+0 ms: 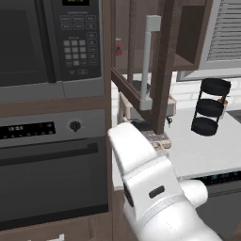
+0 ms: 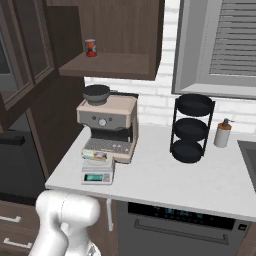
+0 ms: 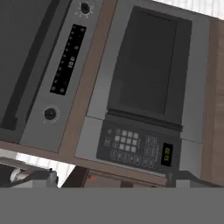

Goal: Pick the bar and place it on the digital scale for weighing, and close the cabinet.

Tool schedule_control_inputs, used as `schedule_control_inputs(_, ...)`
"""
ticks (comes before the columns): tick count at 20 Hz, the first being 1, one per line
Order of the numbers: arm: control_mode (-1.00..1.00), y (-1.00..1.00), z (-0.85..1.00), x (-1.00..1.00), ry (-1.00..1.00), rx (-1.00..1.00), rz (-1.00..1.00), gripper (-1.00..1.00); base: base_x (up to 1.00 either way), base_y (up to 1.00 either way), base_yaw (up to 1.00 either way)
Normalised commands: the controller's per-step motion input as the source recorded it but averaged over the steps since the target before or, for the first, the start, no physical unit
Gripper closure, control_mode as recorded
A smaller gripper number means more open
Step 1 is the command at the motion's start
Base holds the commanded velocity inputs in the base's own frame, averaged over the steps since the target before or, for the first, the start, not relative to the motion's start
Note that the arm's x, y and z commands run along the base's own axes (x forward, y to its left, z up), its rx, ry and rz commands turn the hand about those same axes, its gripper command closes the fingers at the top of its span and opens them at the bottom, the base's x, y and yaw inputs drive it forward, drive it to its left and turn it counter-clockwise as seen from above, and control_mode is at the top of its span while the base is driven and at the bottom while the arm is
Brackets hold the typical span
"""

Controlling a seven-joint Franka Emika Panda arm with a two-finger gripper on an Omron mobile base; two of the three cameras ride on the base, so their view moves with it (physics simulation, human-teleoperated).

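The bar (image 2: pixel 98 156), in a cream and green wrapper, lies flat on top of the digital scale (image 2: pixel 97 175). The scale stands on the counter in front of the espresso machine, its teal display lit. The cabinet door (image 1: pixel 157 70) stands open, swung out over the counter, with its grey bar handle (image 1: pixel 148 56) facing me. In the right base view the glass-panelled door (image 2: pixel 22 55) is at the far left. My gripper (image 3: pixel 111 179) is open and holds nothing. It is far from the scale and points at the microwave and oven.
A black microwave (image 1: pixel 47 42) sits above an oven (image 1: pixel 52 160) to the left of the counter. A beige espresso machine (image 2: pixel 109 122), a black three-tier rack (image 2: pixel 192 127) and a soap bottle (image 2: pixel 222 133) stand on the counter (image 2: pixel 165 182). A red can (image 2: pixel 90 48) is on the cabinet shelf.
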Motion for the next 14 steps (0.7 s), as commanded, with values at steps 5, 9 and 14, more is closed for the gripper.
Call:
schedule_control_inputs(5, -1.0, -0.2, -0.21, 0.46, 0.07, 0.18, -0.08, -1.0, 0.0, 0.0, 0.0)
schedule_control_inputs(9, -1.0, -0.31, -0.45, 0.58, 0.03, 0.19, -0.01, -1.0, 0.0, 0.0, 0.0)
schedule_control_inputs(14, -1.0, -0.14, -0.01, 0.42, 0.02, 0.04, -0.13, -1.0, 0.0, 0.0, 0.0)
